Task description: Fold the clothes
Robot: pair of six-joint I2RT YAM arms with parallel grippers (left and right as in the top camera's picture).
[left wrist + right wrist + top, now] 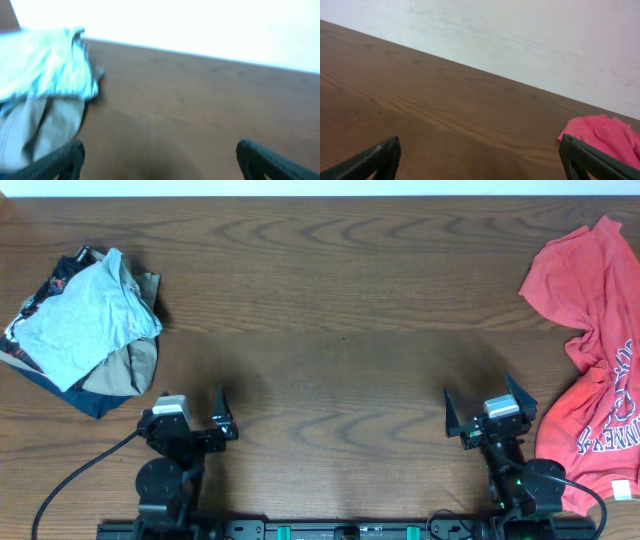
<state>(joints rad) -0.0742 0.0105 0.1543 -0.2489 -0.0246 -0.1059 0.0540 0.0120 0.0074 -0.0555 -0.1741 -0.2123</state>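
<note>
Table [340,300]: pale blue-grey T-shirt [85,315] atop crumpled garment pile [128,368], far left; red T-shirt [595,350], far right. Left hand [159,157], right hand [480,157]: both released, empty.

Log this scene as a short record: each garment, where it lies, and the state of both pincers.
blue-grey T-shirt: crumpled, on top of other garments, left side of the table
under it: tan garment and dark garment, both unfolded
red T-shirt: loosely spread at the right edge, white lettering, partly out of frame
left pincer: open, empty, near the front edge, right of the left heap
right pincer: open, empty, left of the red T-shirt
folding: not yet begun
</note>
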